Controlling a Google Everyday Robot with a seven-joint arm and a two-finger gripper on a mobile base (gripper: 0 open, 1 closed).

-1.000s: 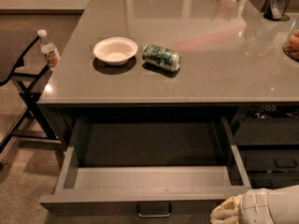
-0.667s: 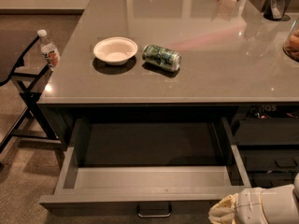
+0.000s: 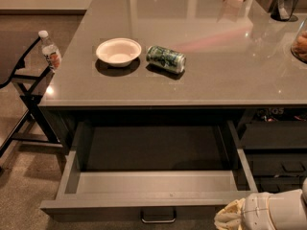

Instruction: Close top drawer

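Your top drawer (image 3: 144, 199) stands well out from under the grey counter (image 3: 216, 66). Its long axis runs left to right, and its front, with the silver handle (image 3: 158, 218), faces the camera at the bottom edge. Your gripper (image 3: 230, 218) sits at the lower right, just beside the front's right end. You cannot tell whether it is open or closed, but it holds nothing.

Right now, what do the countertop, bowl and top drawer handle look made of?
Countertop: glossy grey stone or laminate, mirroring lights. Bowl: matte white, likely paper or foam. Top drawer handle: silvery metal. End effector, lower right by the drawer front.
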